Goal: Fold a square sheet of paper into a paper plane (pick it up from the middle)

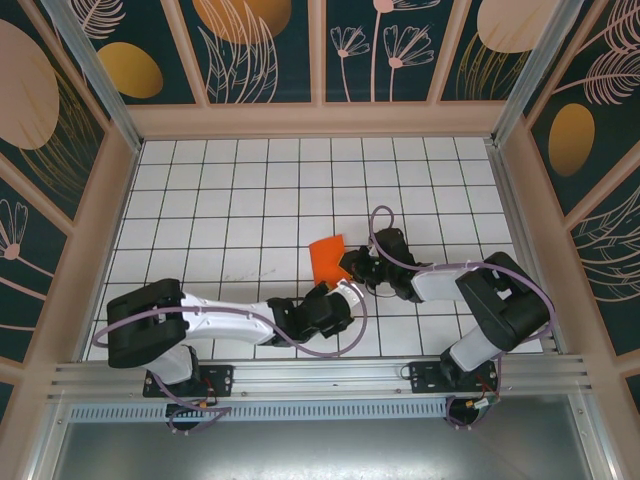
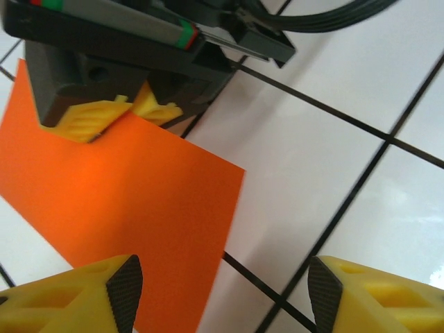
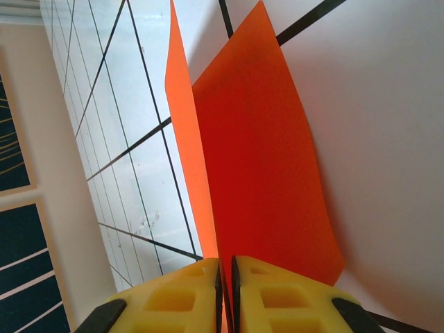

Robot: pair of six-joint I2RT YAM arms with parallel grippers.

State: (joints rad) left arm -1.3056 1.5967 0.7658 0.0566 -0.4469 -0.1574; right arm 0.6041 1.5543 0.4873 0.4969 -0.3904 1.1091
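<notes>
The square sheet of paper (image 1: pixel 327 257), doubled into two layers, sits near the middle of the white tiled bench (image 1: pixel 230 190). The clenched right claw (image 3: pixel 226 277) pinches it at one edge. The left claw (image 2: pixel 222 295) is released, its fingers spread just beside the sheet's corner. Leaf-patterned wall panels (image 1: pixel 260 40) ring the bench, well apart.
</notes>
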